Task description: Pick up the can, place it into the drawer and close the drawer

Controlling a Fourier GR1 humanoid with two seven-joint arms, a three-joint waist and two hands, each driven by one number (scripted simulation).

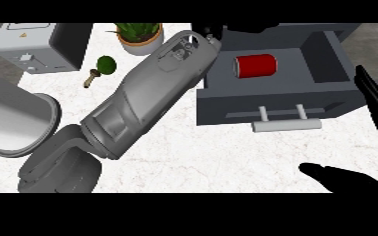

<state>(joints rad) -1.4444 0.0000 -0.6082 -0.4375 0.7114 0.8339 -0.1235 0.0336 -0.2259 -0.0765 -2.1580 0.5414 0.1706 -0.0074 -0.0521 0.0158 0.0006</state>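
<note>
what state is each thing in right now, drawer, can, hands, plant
drawer: open, pulled out
can: lying on its side inside the drawer, not held
left hand: at the drawer's back left corner, off the can
right hand: low at the view's right, away from the handle
potted plant: upright on the counter

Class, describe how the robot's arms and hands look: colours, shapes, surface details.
The left forearm is a long grey casing of smooth rounded panels, paler metal at the wrist. The left hand and right hand are plain black. No cables show.
</note>
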